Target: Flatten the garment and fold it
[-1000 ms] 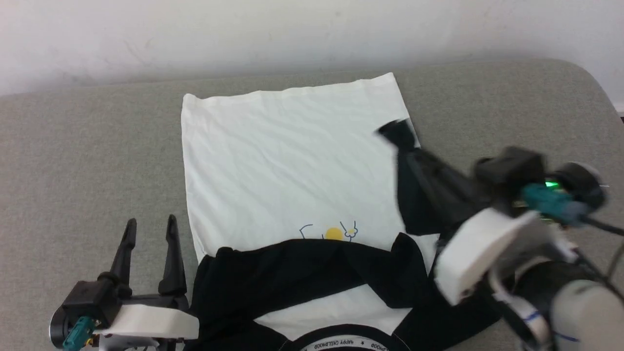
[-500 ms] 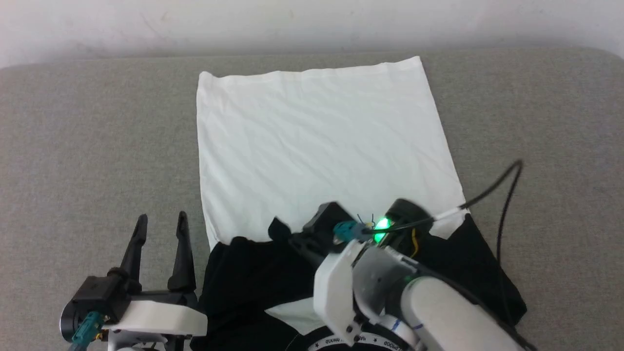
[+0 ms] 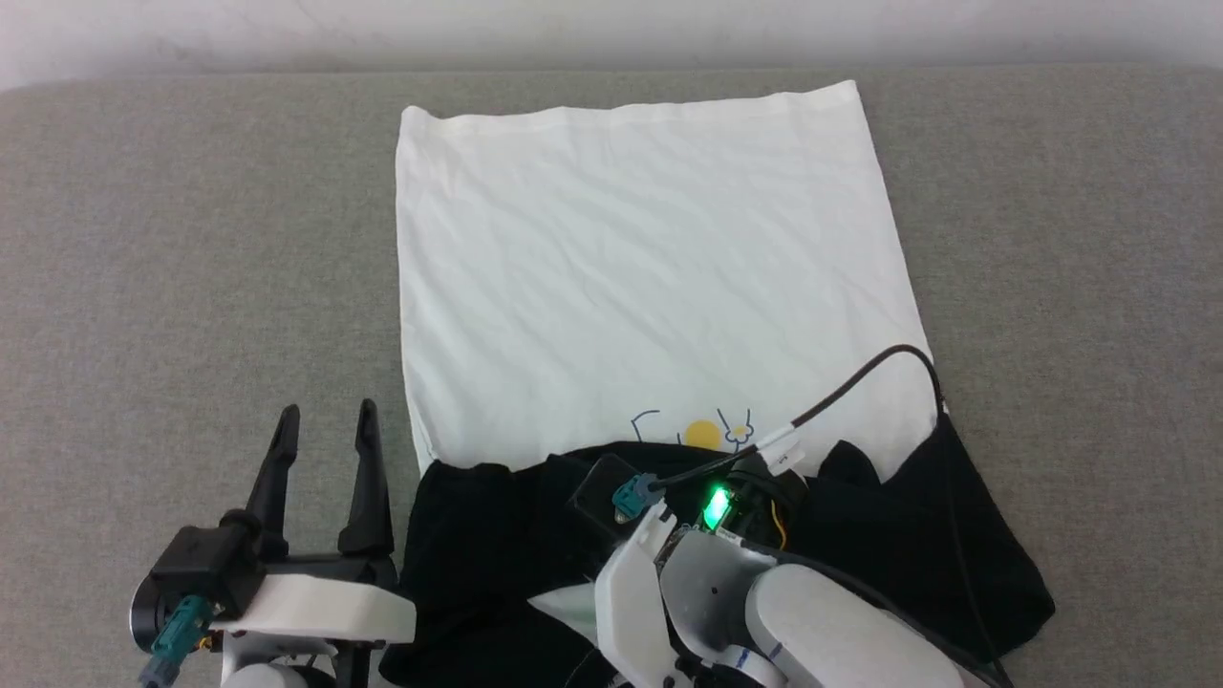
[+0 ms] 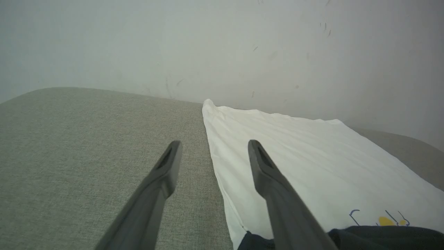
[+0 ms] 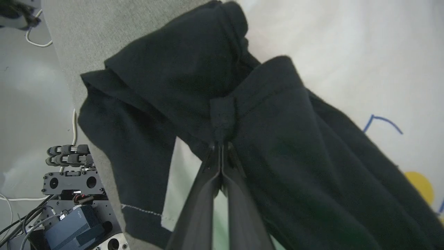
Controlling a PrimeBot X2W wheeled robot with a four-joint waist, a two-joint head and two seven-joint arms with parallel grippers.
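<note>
Firstly, the head view. One garment [image 3: 650, 287] lies on the grey bench [image 3: 143, 239], its white body spread flat toward the far edge. Black sleeve cloth [image 3: 478, 535] is heaped across its near end. One chest print [image 3: 702, 435], yellow and blue, shows just beyond the black cloth. Two arms are present. The left hand [image 3: 327, 411] stands just beside the garment's left edge, apart from it, with fingers spread wide and nothing held. The pale right forearm [image 3: 822, 631] lies over the black cloth, and one dark cable [image 3: 860, 377] arches from it above the white body.

Left wrist view. The left hand's [image 4: 215, 144] two fingers are parted and empty. One shows against bare bench, the other against the garment's [image 4: 305, 156] left edge. The white body runs on to the wall [image 4: 222, 45].

Right wrist view. The right hand [image 5: 221, 146] is closed, its two fingers pressed together on a pinch of the black sleeve cloth [image 5: 194, 69] at a seam. That cloth lies in folded layers over the white body, with the print [image 5: 419, 184] off to one side. Past the bench edge stands one dark equipment unit [image 5: 73, 225] with loose cables.
</note>
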